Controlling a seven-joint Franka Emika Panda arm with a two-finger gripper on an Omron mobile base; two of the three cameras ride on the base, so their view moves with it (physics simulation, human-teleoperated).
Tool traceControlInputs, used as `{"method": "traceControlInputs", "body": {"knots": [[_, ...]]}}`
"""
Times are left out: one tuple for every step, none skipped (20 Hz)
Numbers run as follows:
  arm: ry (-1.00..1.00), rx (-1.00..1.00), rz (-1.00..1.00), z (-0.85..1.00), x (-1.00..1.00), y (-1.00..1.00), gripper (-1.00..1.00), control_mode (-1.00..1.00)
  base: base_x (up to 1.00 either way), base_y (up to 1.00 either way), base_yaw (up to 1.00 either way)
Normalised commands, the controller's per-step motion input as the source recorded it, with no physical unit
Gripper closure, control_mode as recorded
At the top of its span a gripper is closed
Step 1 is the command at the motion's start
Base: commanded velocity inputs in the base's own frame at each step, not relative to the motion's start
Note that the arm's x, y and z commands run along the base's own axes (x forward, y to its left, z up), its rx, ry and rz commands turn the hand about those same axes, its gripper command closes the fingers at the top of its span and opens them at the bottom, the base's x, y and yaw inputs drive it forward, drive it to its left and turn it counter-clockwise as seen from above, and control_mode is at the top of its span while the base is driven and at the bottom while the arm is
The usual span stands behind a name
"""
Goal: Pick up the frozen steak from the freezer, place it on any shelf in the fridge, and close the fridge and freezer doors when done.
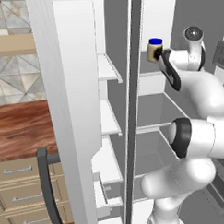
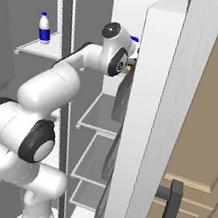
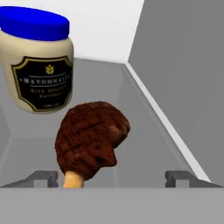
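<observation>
In the hand view the steak [image 3: 91, 139] lies on a grey fridge shelf [image 3: 144, 140], just ahead of the gripper [image 3: 112, 177]. It sits toward 11 o'clock from the midpoint between the fingertips, nearer the fingertip [image 3: 41, 177] at 9 o'clock than the one at 3 o'clock. Its pale bone end at 6 o'clock comes down beside that 9 o'clock fingertip. The two tips stand wide apart with only the bone end between them, so the claw is spread open and holds nothing.

A mayonnaise jar [image 3: 37, 65] with a blue lid stands beyond the steak at 11 o'clock, close to it; whether they touch cannot be told. The shelf's pale edge runs from 12 o'clock down toward 4 o'clock along the grey side wall, and bare shelf lies between the steak and that edge.

In the left base view the same jar [image 1: 154, 49] stands on the upper shelf at 1 o'clock, with the arm's wrist just beside it at 3 o'clock. The open door [image 1: 72, 111] stands at 9 o'clock, its inner racks facing the compartment.

In the right base view the arm reaches in past a tall white door [image 2: 152, 118] at 3 o'clock, and a blue-capped bottle [image 2: 44, 27] stands on a rack at 10 o'clock, well apart from the wrist.
</observation>
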Motion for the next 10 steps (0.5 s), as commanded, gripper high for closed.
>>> {"method": "traceControlInputs", "body": {"knots": [[-0.05, 0.00, -0.03, 0.11, -1.00, 0.23, -1.00, -1.00, 0.00, 0.00, 0.00], [-0.07, 0.00, -0.02, 0.14, -1.00, 0.28, -1.00, -1.00, 0.00, 0.00, 0.00], [-0.11, 0.00, 0.00, 0.13, -1.00, 0.37, -1.00, -1.00, 0.00, 0.00, 0.00], [-0.11, 0.00, 0.00, 0.12, -1.00, 0.43, -1.00, -1.00, 0.00, 0.00, 0.00], [-0.10, 0.00, 0.00, 0.11, -1.00, 0.50, -1.00, -1.00, 0.00, 0.00, 0.00], [-0.11, 0.00, 0.00, 0.09, -1.00, 0.54, -1.00, -1.00, 0.00, 0.00, 0.00], [-0.09, 0.00, 0.00, 0.09, -1.00, 0.55, -1.00, -1.00, 0.00, 0.00, 0.00], [-0.08, 0.00, 0.00, 0.13, -1.00, 0.61, -1.00, -1.00, 0.00, 0.00, 0.00], [-0.07, 0.00, 0.00, 0.16, -1.00, 0.61, -1.00, -1.00, 0.00, 0.00, 0.00], [-0.05, 0.00, 0.00, 0.16, -1.00, 0.62, -1.00, -1.00, 0.00, 0.00, 0.00]]}}
